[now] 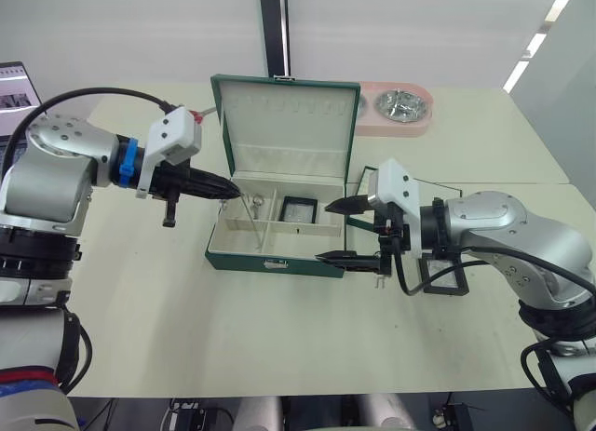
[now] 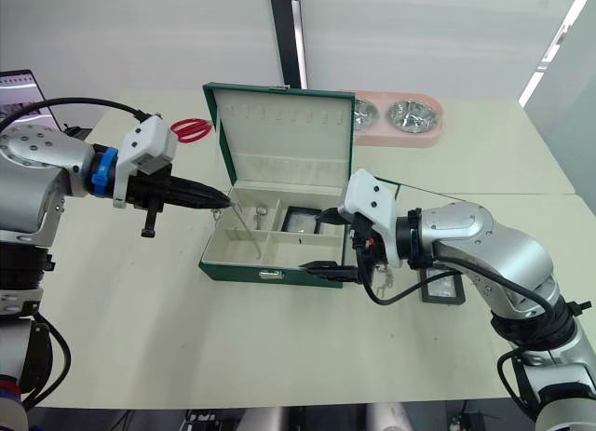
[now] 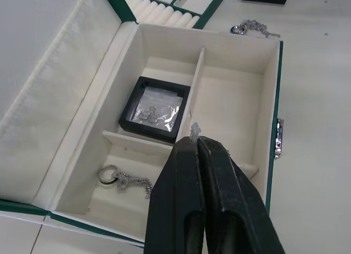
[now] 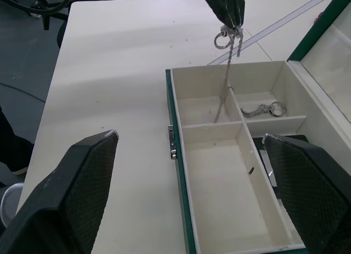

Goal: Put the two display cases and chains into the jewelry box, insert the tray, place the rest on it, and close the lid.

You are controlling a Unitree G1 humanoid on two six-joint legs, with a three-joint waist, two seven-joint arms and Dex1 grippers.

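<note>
Left gripper (image 1: 226,188) pinched on a limp, light chain (image 4: 230,43), dangling above the jewelry box (image 1: 279,260). Best held near the ring, likely slippery. Right gripper (image 1: 328,231) wide apart beside the box. 1 display case (image 3: 156,107) inside.

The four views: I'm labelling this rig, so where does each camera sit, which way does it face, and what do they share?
Left eye view: on the head, facing forward and down at the open jewelry box; both arms show, the left hand pinching a chain.
Right eye view: its stereo twin, same scene, right hand open.
Left wrist view: looks along its shut fingers into the box, at a display case.
Right wrist view: looks between its spread fingers across the box at the dangling chain.
Shared: the box.
</note>
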